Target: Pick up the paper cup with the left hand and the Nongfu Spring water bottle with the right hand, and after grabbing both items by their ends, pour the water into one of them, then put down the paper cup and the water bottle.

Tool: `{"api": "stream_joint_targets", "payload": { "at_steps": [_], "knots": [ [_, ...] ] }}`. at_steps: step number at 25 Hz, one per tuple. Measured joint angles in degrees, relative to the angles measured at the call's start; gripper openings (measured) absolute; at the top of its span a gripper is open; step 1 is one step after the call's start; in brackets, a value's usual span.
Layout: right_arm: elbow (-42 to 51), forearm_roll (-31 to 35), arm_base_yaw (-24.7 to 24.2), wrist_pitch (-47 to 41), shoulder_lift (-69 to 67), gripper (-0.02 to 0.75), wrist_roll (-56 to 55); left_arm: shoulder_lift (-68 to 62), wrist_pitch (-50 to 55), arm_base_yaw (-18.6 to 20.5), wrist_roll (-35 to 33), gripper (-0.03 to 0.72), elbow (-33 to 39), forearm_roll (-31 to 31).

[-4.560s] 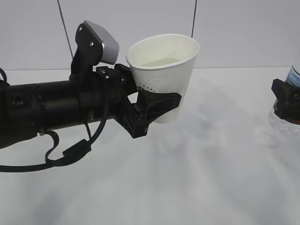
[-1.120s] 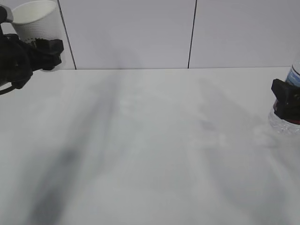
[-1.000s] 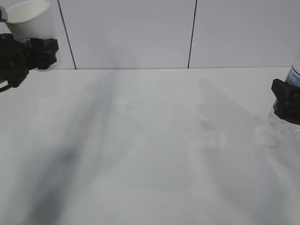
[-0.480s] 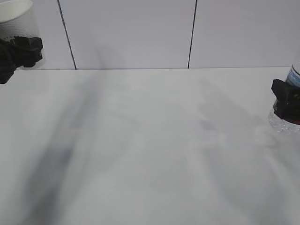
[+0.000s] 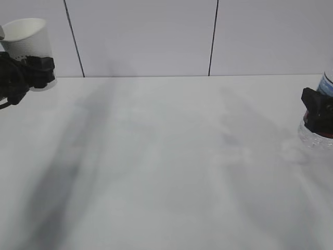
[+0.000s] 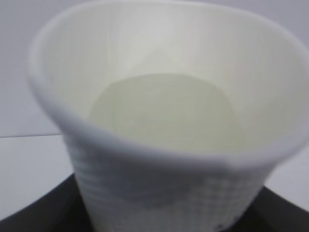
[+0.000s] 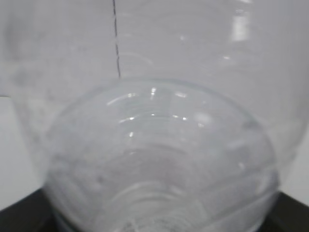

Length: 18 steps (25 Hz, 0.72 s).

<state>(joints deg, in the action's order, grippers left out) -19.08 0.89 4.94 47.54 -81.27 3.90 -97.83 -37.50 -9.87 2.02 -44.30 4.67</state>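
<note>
In the exterior view, the left gripper [image 5: 36,70] at the far left edge clasps the lower part of the upright paper cup [image 5: 28,36], held above the white table [image 5: 166,166]. At the far right edge, the right gripper [image 5: 316,107] clamps the water bottle [image 5: 315,135], whose clear base hangs well above the table. The left wrist view shows the cup [image 6: 164,145] close up, with pale water [image 6: 164,116] inside. The right wrist view shows the bottle [image 7: 159,164] filling the frame, its clear ribbed wall between the black jaws.
</note>
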Motion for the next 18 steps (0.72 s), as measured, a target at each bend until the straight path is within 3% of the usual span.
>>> {"api": "stream_joint_targets", "payload": {
  "at_steps": [18],
  "knots": [
    [0.0, 0.0, 0.0, 1.46, -1.6, 0.519, 0.0, -7.98, -10.28, 0.0, 0.0, 0.486, 0.0, 0.0]
  ]
}}
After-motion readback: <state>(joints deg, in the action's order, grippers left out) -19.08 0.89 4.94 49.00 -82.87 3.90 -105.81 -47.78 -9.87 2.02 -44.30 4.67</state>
